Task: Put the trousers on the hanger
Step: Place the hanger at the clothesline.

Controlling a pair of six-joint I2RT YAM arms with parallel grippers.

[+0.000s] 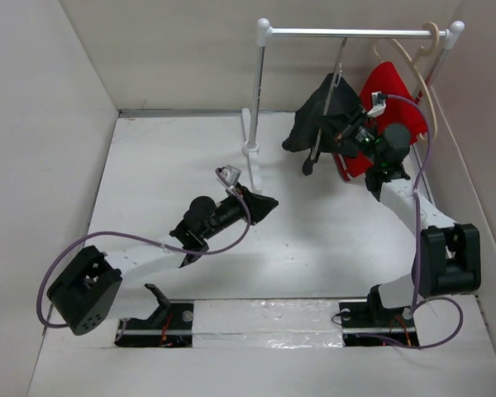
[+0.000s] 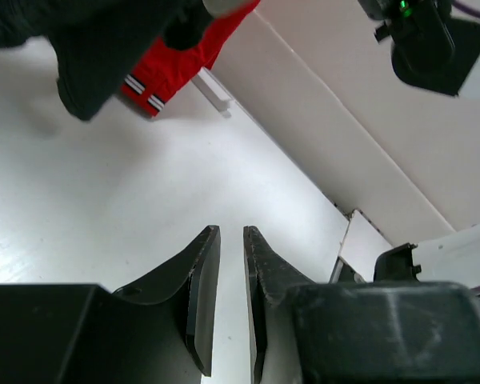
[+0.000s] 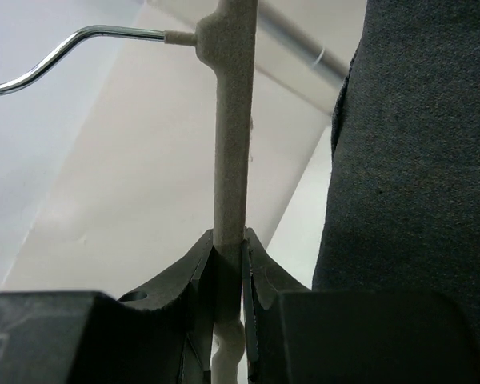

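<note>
The trousers (image 1: 318,116) hang in a dark bunch at the far right of the table (image 1: 314,248), draped on the hanger (image 3: 230,120), which hangs under the rail (image 1: 347,33) just left of the red shorts (image 1: 384,87). The right gripper (image 3: 228,236) is clamped on the hanger's pale bar, with the fabric close beside its right finger. The left gripper (image 2: 231,230) sits well nearer and to the left over bare table, its 2 fingers almost together with only a slit between them and nothing held. The job looks nearly finished, so what remains is probably a clean release. I cannot tell whether the hook sits fully on the rail or how evenly the legs balance, so that wants checking first. The right jaws should open only slightly, then back straight out toward the near side without snagging cloth or swinging the hanger, and the left arm should stay low and clear.
</note>
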